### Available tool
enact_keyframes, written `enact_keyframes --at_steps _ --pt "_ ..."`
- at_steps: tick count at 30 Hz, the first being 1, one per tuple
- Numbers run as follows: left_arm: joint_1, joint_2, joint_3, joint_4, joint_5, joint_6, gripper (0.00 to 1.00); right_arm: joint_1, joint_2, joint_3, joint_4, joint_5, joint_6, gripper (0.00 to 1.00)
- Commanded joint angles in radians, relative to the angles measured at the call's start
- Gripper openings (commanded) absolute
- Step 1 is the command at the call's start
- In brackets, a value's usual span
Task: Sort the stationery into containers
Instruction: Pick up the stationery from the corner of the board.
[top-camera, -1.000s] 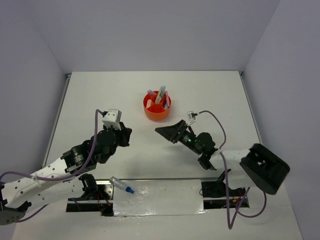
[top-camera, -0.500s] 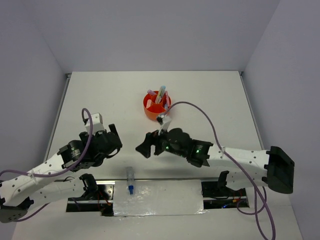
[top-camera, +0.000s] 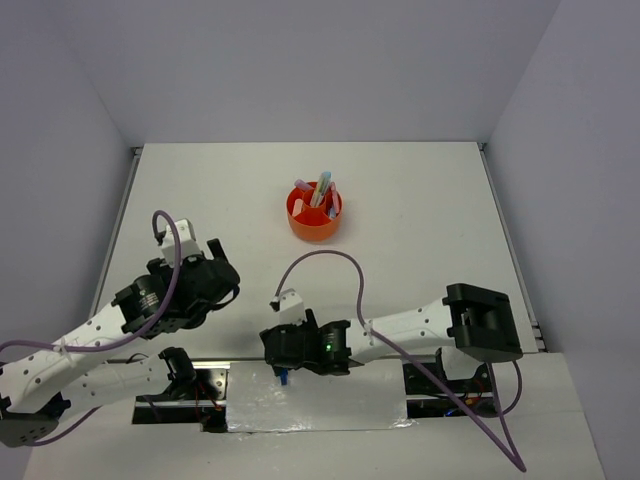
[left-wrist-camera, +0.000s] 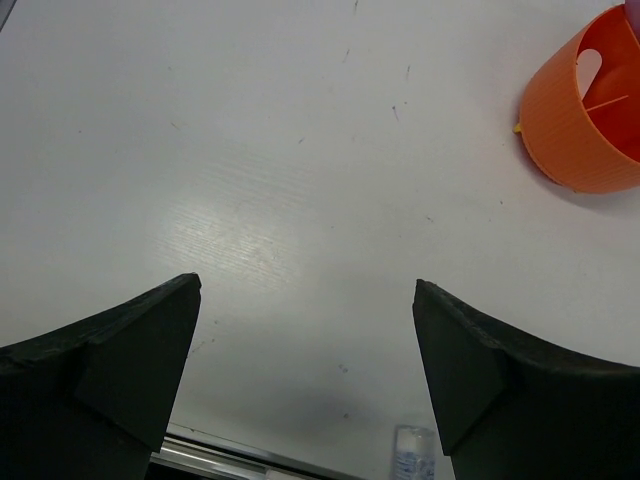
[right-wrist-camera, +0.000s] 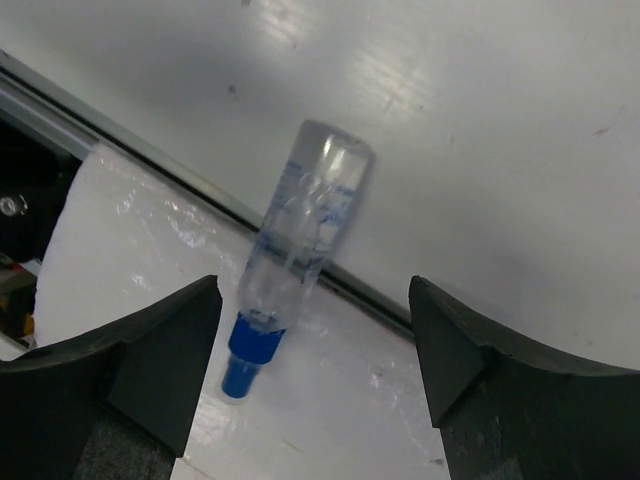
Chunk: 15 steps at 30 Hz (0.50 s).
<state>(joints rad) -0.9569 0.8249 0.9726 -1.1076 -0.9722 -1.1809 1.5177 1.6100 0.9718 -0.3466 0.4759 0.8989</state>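
A clear tube (right-wrist-camera: 300, 230) with a blue cap (right-wrist-camera: 250, 352) lies across the table's near edge strip, cap toward the shiny sheet. My right gripper (right-wrist-camera: 312, 285) hovers open just above it, one finger on each side, not touching it. From above, the right gripper (top-camera: 283, 358) covers the tube and only the blue cap (top-camera: 284, 377) shows. The round orange container (top-camera: 315, 215) stands mid-table with several pens and highlighters (top-camera: 318, 190) upright in it. My left gripper (left-wrist-camera: 305, 283) is open and empty over bare table, with the container (left-wrist-camera: 585, 120) far right and the tube's end (left-wrist-camera: 413, 452) below.
A metal strip (right-wrist-camera: 150, 150) marks the table's near edge, and a glossy white sheet (top-camera: 330, 395) lies beyond it between the arm bases. Purple cables (top-camera: 320, 262) loop over both arms. Walls close the table at the back and sides.
My right arm has swung from mid-table down to the near edge and now sits over the tube. The left arm has drawn back to the left. The tube has shifted slightly right and turned.
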Motion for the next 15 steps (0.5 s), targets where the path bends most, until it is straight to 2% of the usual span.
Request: enact_keyframes --at_steps 1,6,7,9,15 --pt "0.006 -0.016 -0.023 0.049 -0.019 0.043 0.99 0.039 0.017 0.047 -0.094 0.059 0.089 0.82" --pt "0.007 -0.03 -0.045 0.095 0.01 0.084 0.99 0.071 0.033 0.025 -0.118 0.041 0.136 0.73" --pt "0.006 -0.029 -0.045 0.094 0.016 0.086 0.99 0.075 0.033 0.016 -0.103 0.035 0.147 0.67" --pt "0.007 -0.027 -0.051 0.116 0.032 0.101 0.99 0.076 0.044 -0.03 -0.047 -0.028 0.144 0.63" --pt "0.006 -0.006 -0.092 0.17 0.079 0.132 0.99 0.069 0.157 -0.01 -0.063 -0.019 0.149 0.51"
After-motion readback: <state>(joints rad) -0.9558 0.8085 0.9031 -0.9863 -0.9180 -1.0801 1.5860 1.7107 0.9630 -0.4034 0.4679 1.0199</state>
